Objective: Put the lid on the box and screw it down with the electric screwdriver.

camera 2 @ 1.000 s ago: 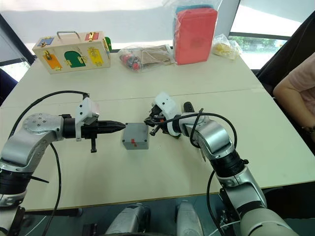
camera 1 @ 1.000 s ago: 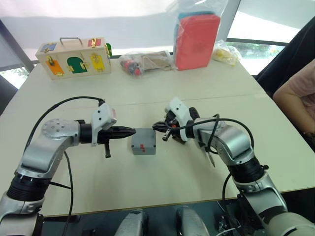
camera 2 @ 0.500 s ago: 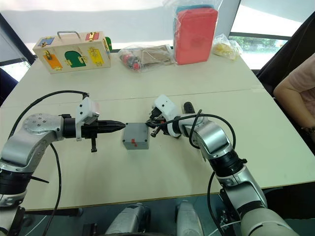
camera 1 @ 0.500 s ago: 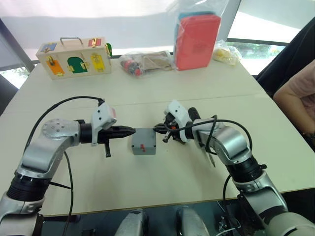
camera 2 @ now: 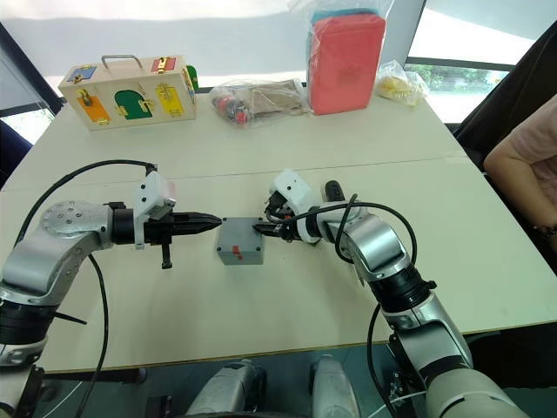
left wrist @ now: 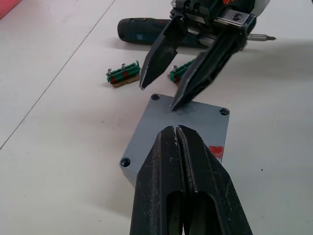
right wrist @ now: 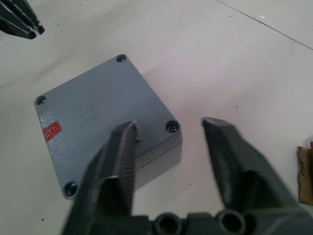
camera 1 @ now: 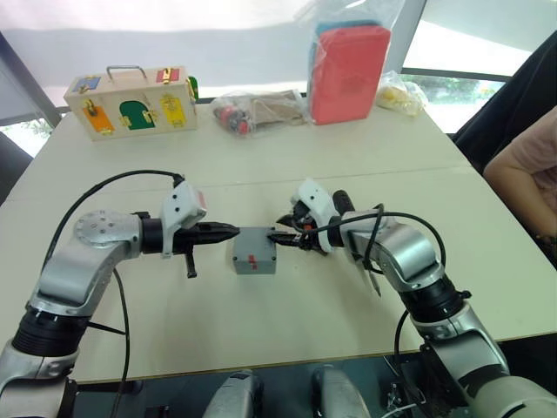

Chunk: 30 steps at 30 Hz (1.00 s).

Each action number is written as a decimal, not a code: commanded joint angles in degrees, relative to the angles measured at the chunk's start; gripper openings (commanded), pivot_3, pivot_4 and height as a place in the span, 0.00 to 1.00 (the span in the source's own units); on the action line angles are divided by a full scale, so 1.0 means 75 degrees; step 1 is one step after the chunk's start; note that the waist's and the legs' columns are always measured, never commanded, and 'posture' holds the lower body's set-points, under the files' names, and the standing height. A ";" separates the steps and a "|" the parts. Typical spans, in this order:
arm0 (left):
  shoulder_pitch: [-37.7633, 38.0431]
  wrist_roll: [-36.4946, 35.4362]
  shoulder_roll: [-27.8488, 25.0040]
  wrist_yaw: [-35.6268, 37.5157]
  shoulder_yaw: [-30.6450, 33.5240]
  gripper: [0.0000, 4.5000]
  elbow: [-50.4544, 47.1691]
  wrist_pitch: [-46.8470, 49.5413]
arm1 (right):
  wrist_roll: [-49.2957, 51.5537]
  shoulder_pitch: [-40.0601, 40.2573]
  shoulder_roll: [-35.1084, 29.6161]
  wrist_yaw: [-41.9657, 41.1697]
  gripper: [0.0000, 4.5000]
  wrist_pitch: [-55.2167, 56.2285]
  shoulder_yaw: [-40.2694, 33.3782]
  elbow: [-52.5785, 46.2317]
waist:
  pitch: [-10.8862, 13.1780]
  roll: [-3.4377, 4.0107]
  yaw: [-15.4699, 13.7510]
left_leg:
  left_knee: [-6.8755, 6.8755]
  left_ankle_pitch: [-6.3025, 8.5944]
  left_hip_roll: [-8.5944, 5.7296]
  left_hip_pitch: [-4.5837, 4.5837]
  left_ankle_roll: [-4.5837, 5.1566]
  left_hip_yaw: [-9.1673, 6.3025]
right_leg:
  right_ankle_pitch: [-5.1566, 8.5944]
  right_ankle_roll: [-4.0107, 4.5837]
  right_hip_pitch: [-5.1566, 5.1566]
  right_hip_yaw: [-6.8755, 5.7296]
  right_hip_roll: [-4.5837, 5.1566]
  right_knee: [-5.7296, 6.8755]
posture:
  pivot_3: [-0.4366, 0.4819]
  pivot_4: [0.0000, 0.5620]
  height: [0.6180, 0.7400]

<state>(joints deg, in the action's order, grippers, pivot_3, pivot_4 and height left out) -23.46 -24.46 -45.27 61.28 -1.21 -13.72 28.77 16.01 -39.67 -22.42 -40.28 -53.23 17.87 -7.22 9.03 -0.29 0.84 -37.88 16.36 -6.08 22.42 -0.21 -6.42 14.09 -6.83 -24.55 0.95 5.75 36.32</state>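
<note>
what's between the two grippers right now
The grey box with its lid on sits between the left gripper and the right gripper, seen in the left eye view.

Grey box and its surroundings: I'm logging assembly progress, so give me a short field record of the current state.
Lid: shallow square grey lid sits on the deep grey box
Screws: four corner holes visible; cannot tell if tightened
Screwdriver: black pen-shaped electric screwdriver lies on the beige table, unheld
Left end effector: shut, tips at the lid's edge
Right end effector: open, straddling one lid corner
Nearby: two small green terminal blocks beside the box
</note>
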 commanded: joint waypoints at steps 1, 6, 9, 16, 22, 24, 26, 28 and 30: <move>-0.0080 -0.0155 -0.0034 -0.0026 0.0191 0.00 -0.0273 0.0025 | -0.0115 -0.0104 -0.0295 -0.0116 0.90 0.0150 0.0012 -0.0399 | 0.0000 0.0000 -0.0007 | 0.0000 0.0000 0.0000 0.0000 0.0000 0.0000 | 0.0000 0.0000 0.0000 0.0000 0.0001 0.0000 | 0.48 0.27 1.00; -0.0172 -0.0196 0.0074 0.0022 0.0139 0.00 -0.0256 -0.0010 | 0.0230 -0.0332 -0.1193 0.0038 1.00 -0.1118 -0.0964 -0.1337 | 0.0004 0.0004 -0.0030 | 0.0000 0.0003 -0.0003 0.0002 0.0005 0.0000 | 0.0000 0.0000 0.0001 -0.0001 0.0003 -0.0002 | 0.48 0.27 1.00; -0.0236 -0.0166 0.0138 0.0054 0.0063 0.00 -0.0194 -0.0084 | 0.0453 -0.0653 -0.1745 0.0015 1.00 -0.2254 -0.1219 -0.1529 | 0.0005 0.0003 -0.0030 | -0.0001 0.0015 -0.0004 0.0002 0.0027 0.0000 | 0.0000 0.0000 0.0002 -0.0001 0.0007 -0.0004 | 0.48 0.27 1.00; -0.0385 -0.0025 0.0450 0.0154 -0.0147 0.00 0.0063 -0.0426 | 0.0683 -0.1993 -0.2737 0.0105 1.00 -0.4941 -0.0550 -0.0197 | 0.0008 0.0007 -0.0006 | 0.0003 0.0023 0.0001 0.0003 0.0040 0.0002 | 0.0000 0.0000 0.0000 0.0001 0.0018 -0.0010 | 0.48 0.27 1.00; -0.0391 0.0023 0.0862 0.0051 -0.0293 0.00 0.0006 -0.0665 | 0.1064 -0.2516 -0.2798 0.0362 1.00 -0.5236 0.0636 0.1266 | 0.0009 0.0005 -0.0017 | 0.0002 0.0024 0.0000 0.0007 0.0042 0.0007 | 0.0000 0.0000 0.0001 0.0005 0.0021 -0.0015 | 0.48 0.27 1.00; -0.0367 0.0094 0.0939 -0.0025 -0.0347 0.00 -0.0070 -0.0697 | 0.1094 -0.2563 -0.2842 0.0372 1.00 -0.5236 0.0894 0.1505 | 0.0009 0.0006 -0.0017 | 0.0000 0.0024 -0.0001 0.0009 0.0041 0.0007 | 0.0000 0.0000 0.0001 0.0005 0.0022 -0.0015 | 0.48 0.27 1.00; -0.0258 0.0033 0.0970 -0.0112 -0.0259 0.00 -0.0186 -0.0680 | 0.0909 -0.2634 -0.2586 0.0585 1.00 -0.5236 0.1100 0.2048 | 0.0010 0.0005 -0.0017 | 0.0000 0.0023 -0.0001 0.0010 0.0040 0.0007 | 0.0000 0.0000 0.0000 0.0005 0.0022 -0.0015 | 0.48 0.27 1.00; -0.0172 0.0032 0.1017 -0.0225 -0.0266 0.00 -0.0291 -0.0680 | 0.0764 -0.2648 -0.2409 0.0729 1.00 -0.5236 0.1256 0.2463 | 0.0010 0.0005 -0.0003 | -0.0001 0.0022 -0.0002 0.0010 0.0038 0.0007 | -0.0001 0.0000 0.0000 0.0005 0.0021 -0.0015 | 0.48 0.27 1.00; -0.0097 0.0055 0.1057 -0.0299 -0.0297 0.00 -0.0354 -0.0699 | 0.0660 -0.2654 -0.2272 0.0842 1.00 -0.5236 0.1416 0.2833 | 0.0009 0.0005 -0.0010 | -0.0001 0.0021 -0.0001 0.0009 0.0036 0.0008 | -0.0001 0.0000 0.0000 0.0006 0.0020 -0.0014 | 0.48 0.27 1.00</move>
<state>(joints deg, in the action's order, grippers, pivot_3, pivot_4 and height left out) -24.69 -24.19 -37.24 59.63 -3.77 -14.29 24.39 22.47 -59.04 -40.12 -35.18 -92.15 27.17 11.67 9.10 -0.25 0.77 -37.89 16.52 -6.09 22.48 0.06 -6.37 14.08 -6.83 -24.55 0.99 5.89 36.22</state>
